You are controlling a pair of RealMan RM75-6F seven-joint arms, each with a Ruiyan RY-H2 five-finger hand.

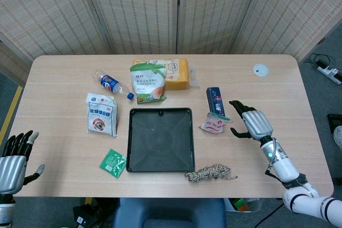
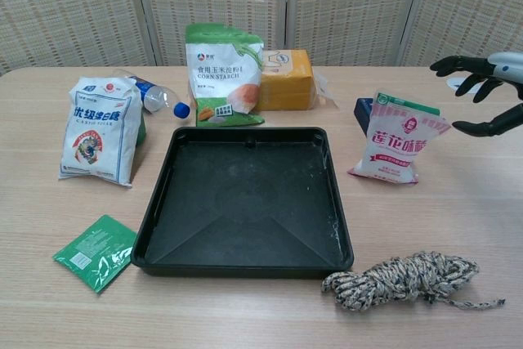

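- Head view: right hand, fingers spread, holding nothing, sits just right of the pink packet.
- Left hand, fingers spread, lies well apart at the table's left edge.

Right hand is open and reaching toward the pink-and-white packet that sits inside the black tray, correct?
Not quite. The right hand is open and near the pink-and-white packet, but the packet lies on the table to the right of the black tray, not inside it. The head view shows this.

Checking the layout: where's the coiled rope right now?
In the head view, the rope lies at the table's near edge, just off the black tray's right front corner.
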